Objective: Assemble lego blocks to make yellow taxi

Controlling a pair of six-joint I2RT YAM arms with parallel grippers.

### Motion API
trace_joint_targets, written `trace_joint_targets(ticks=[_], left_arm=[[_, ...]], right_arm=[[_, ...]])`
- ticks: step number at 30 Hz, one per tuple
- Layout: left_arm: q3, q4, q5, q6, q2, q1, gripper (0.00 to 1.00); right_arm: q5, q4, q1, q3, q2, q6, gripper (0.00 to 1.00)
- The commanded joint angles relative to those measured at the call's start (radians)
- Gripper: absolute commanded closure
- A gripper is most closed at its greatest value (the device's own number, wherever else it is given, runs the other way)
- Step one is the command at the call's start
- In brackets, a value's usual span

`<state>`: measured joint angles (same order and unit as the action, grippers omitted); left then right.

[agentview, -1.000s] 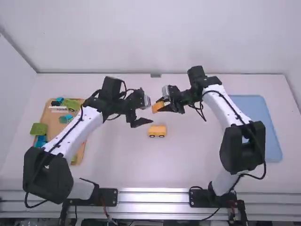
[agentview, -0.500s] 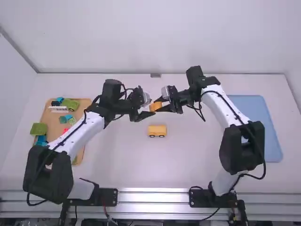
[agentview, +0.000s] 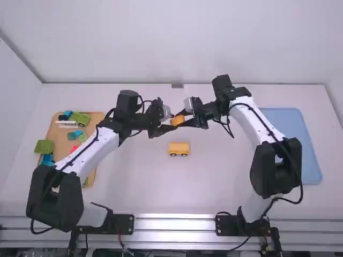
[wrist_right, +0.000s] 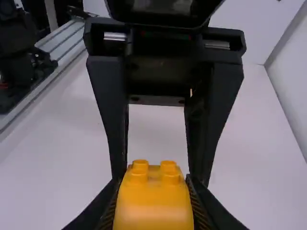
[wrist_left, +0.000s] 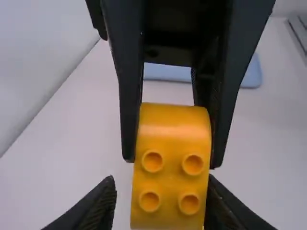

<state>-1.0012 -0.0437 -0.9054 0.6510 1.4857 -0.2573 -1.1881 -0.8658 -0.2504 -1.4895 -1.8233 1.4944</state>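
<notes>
In the high view an orange-yellow brick [agentview: 177, 121] is held above the table between both arms, my right gripper [agentview: 184, 118] shut on it. My left gripper [agentview: 172, 126] reaches around the same brick from the other side. Four-studded, the brick [wrist_left: 171, 165] stands between the open fingers of my left gripper [wrist_left: 162, 188], a gap showing along one finger. In the right wrist view the fingers of my right gripper [wrist_right: 152, 188] press the sides of the brick [wrist_right: 153, 206]. A yellow car body [agentview: 179, 146] with dark wheels rests on the table just below.
On the left lies a brown tray [agentview: 91, 175] holding green, blue and other coloured parts, among them a green block [agentview: 44, 146] at its edge. A blue tray [agentview: 312, 155] lies on the right, partly behind the right arm.
My left gripper has moved slightly right to the brick. The brick has turned slightly and shifted a little left in my right gripper, which has otherwise hardly moved.
</notes>
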Motion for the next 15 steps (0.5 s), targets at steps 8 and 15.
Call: trace_joint_targets(ticks=[8,15], left_arm=[[0.007,-0.003,-0.03,0.01,0.003,-0.005,0.73],[0.007,-0.012,-0.015,-0.004,0.003,-0.005,0.76]], right_arm=[[0.008,-0.003,-0.005,-0.028,0.013,-0.005,0.86],[0.006,-0.002,-0.005,-0.028,0.013,-0.006,0.6]])
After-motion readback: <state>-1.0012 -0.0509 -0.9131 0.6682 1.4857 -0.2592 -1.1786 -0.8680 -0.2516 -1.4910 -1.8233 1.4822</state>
